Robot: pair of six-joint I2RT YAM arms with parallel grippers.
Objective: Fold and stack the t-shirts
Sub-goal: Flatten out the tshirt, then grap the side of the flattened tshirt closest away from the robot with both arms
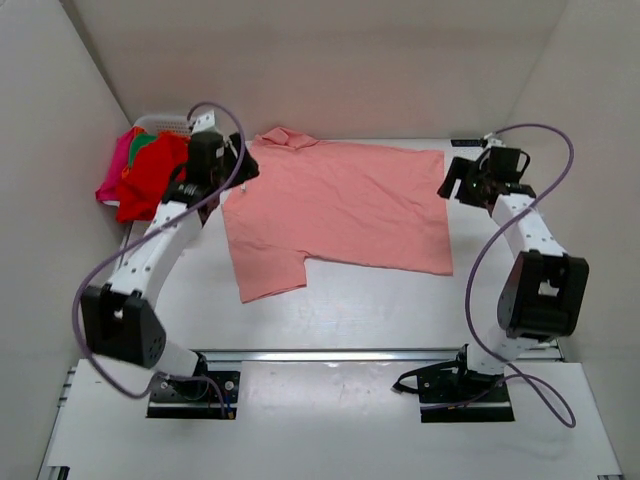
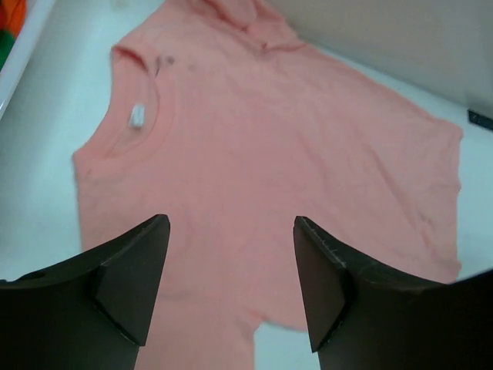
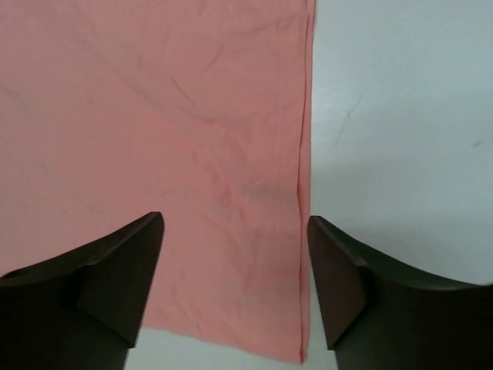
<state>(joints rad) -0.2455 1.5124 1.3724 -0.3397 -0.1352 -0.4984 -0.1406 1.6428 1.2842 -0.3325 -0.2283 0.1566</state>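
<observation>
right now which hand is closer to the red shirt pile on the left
Left. The left hand sits just beside the red shirt pile, over the pink shirt at its collar end; the right hand is far off at that shirt's hem edge.

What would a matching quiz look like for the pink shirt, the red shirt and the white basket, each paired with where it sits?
Things: 1 pink shirt; 2 red shirt; 3 white basket.
Places: A far-left corner, behind the heap; B spread flat mid-table; C heaped at the far left.
Pairs: 1-B, 2-C, 3-A.
</observation>
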